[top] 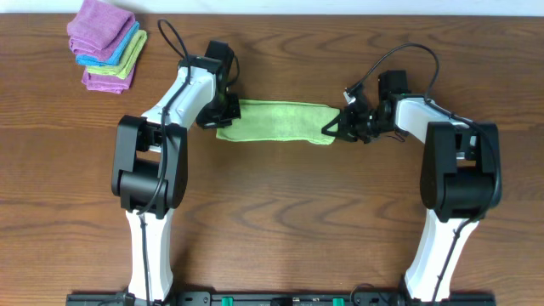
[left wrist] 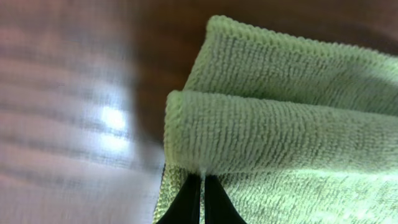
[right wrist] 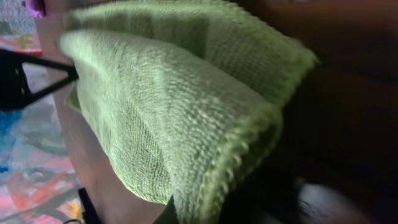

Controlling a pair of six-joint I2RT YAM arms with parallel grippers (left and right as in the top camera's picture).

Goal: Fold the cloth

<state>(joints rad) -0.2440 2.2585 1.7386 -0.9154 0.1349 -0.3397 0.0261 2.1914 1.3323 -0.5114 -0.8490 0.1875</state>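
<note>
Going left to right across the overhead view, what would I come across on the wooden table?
First the stack of folded purple, blue and green cloths → left gripper → lime-green terry cloth folded into a long strip → right gripper.

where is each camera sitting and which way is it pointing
Overhead: fixed above, looking straight down at the wooden table; both arms show, left gripper and right gripper at the ends of the light lime-green terry cloth.
Left wrist: on the left arm, looking along its fingers, pinched shut on the cloth's folded edge.
Right wrist: on the right arm, close on the cloth's fold; one dark finger shows at left.
All three share the cloth.
</note>
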